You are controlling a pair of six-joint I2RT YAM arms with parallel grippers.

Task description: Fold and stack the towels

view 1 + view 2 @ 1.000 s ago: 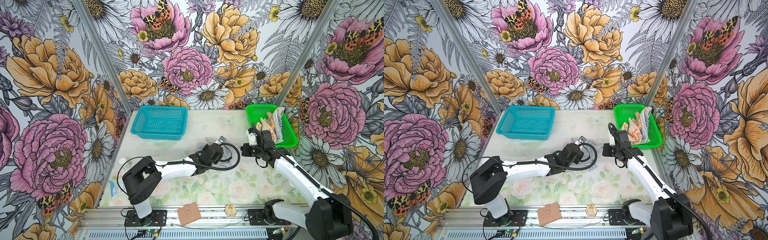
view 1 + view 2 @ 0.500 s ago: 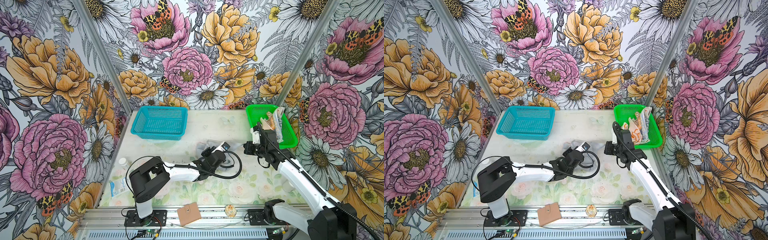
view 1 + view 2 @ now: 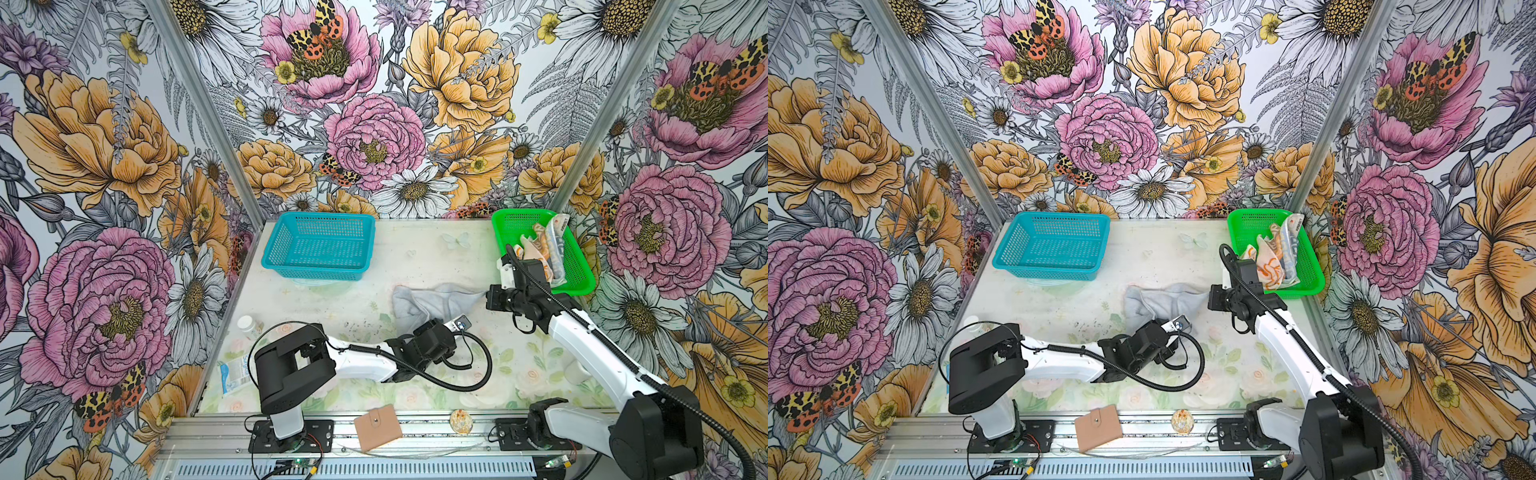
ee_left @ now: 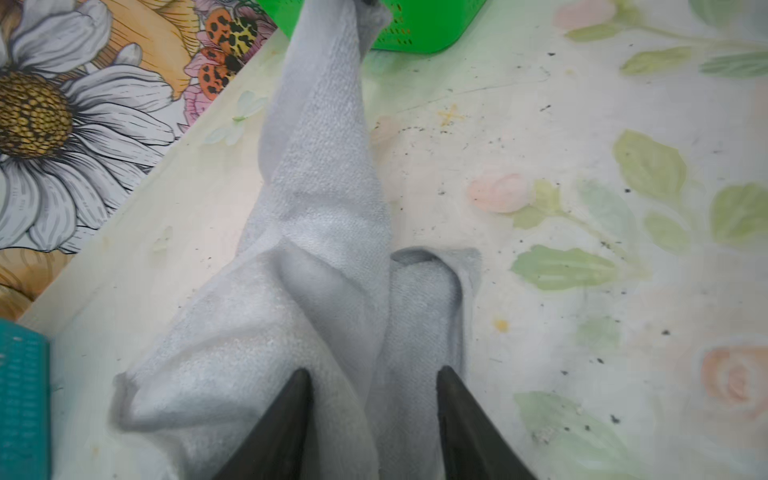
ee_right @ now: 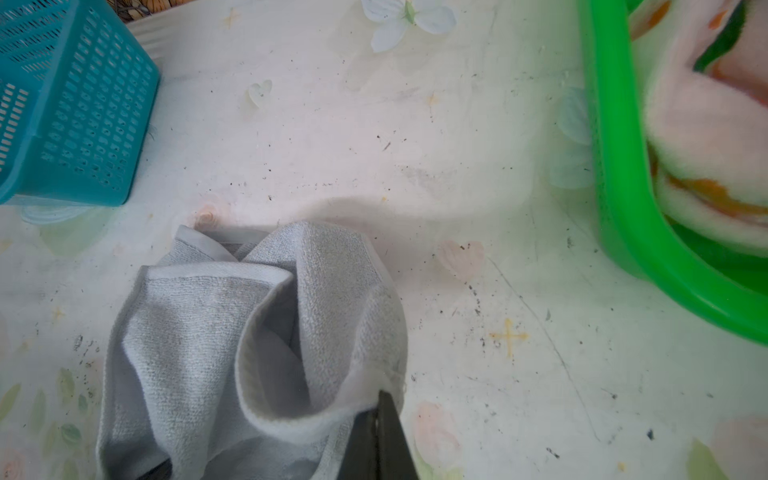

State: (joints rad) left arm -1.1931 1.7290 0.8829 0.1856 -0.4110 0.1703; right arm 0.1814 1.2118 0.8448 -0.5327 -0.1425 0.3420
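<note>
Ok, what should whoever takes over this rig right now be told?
Grippers: left gripper open, jaws apart over the grey towel; right gripper shut on that towel's hem.
Where: the grey towel lies crumpled mid-table, one corner stretched toward the right gripper. The orange-and-cream towel and the lettered towel sit bunched in the green basket.
Done: nothing folded or stacked.
To do: spread and fold the grey towel, then fetch, fold and stack the two others.

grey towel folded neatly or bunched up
Bunched, not folded: the grey towel lies crumpled on the table in loose rolls, one edge pinched in the right gripper.
</note>
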